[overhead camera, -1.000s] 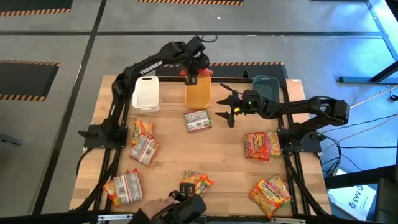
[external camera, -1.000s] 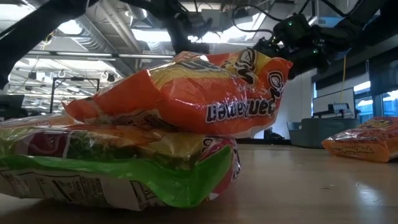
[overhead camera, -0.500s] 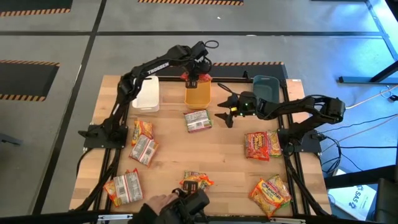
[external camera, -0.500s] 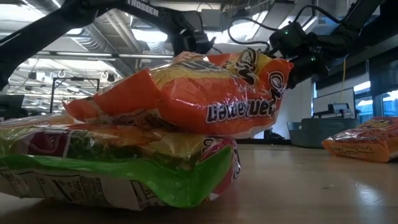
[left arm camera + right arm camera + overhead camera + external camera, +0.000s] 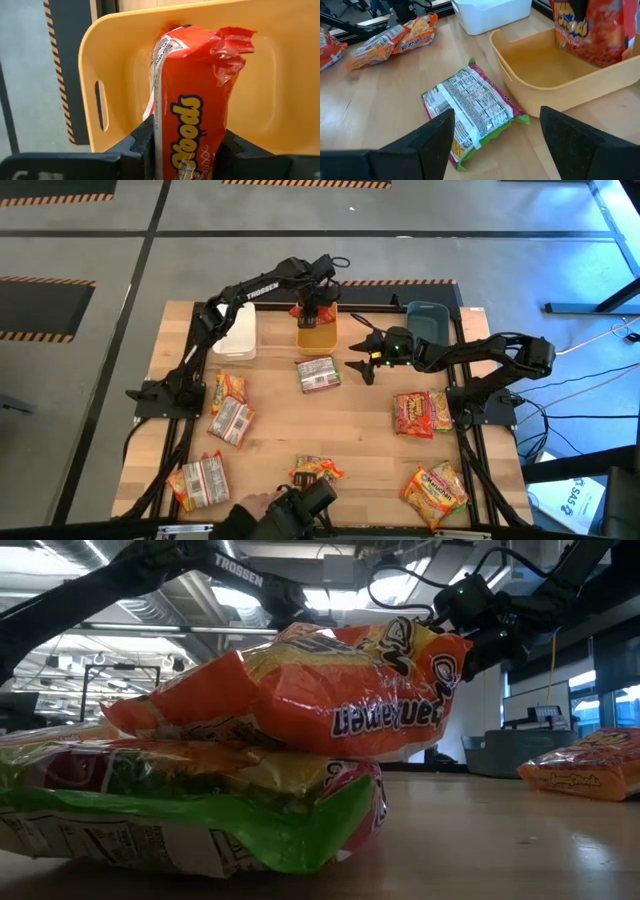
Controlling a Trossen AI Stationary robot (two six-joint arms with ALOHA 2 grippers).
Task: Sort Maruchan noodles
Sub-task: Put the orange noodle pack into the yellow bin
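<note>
Left pincer (image 5: 187, 150) grips red packet (image 5: 192, 105) (over orange bin (image 5: 120, 65)).

Three bins stand in a row along the far edge of the surface (image 5: 350, 430): the left bin (image 5: 235, 332), the middle bin (image 5: 318, 332) and the right bin (image 5: 430, 318). The left tool (image 5: 311, 310) hangs over the middle bin, clamping a packet (image 5: 192, 110) upright inside it. Just before that bin lies a face-down packet (image 5: 318, 373), with the right tool (image 5: 362, 358), jaws spread, beside it on its right. Other packets (image 5: 232, 420) are scattered on both sides and along the near edge.
</note>
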